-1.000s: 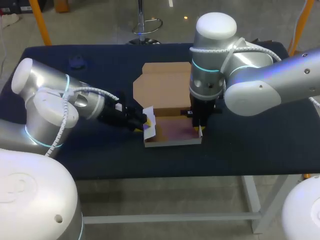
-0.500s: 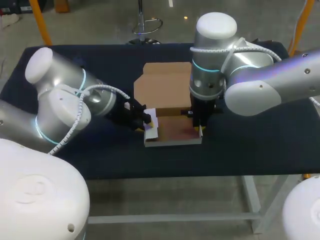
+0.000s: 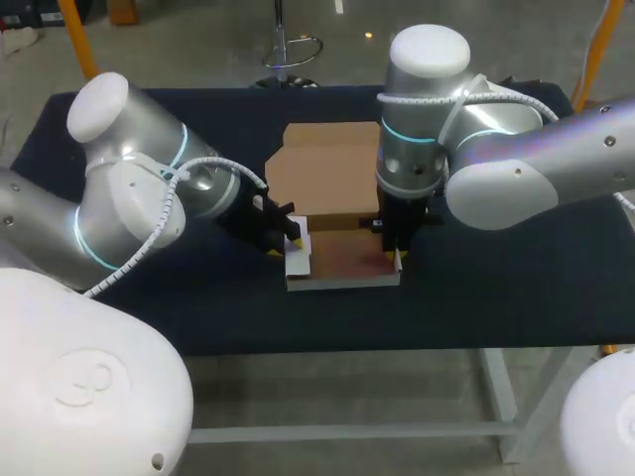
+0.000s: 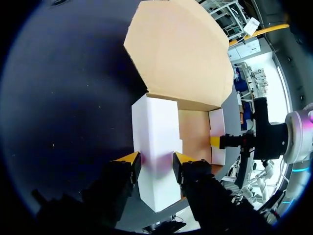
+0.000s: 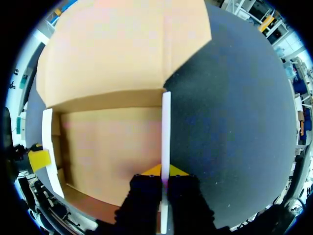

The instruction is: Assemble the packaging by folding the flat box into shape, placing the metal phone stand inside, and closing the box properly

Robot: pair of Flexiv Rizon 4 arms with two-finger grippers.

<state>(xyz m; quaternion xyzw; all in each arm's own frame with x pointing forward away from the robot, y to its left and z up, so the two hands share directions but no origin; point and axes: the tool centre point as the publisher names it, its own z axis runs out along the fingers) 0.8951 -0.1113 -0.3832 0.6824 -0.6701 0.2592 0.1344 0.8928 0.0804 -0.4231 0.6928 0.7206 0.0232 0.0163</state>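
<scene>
A half-folded cardboard box [image 3: 342, 260], brown inside and white outside, sits near the middle of a dark navy table [image 3: 516, 268] with a robot arm on either side of it. Its broad brown lid [image 3: 322, 174] lies open and flat on the table beyond the shallow tray.

The left hand [image 3: 291, 236] comes in low from the side. Its yellow-tipped fingers are spread, and their tips rest against the white left side flap [image 3: 298, 253]. In the left wrist view that flap [image 4: 156, 127] is wider than the gap between the fingers of the left hand [image 4: 156, 161], so it is pressed rather than clamped. It blocks part of the tray floor behind it.

The right hand [image 3: 395, 256] points straight down at the tray's opposite edge. It pinches the thin white right side wall [image 5: 166, 127], which stands upright. In the right wrist view the two yellow tips of this hand [image 5: 165, 171] sit close together, one on each face of the wall. Bare tabletop lies on the wall's outer side and the brown tray floor on its inner side. Across the tray, one yellow tip of the left hand shows just beside the far white flap.
</scene>
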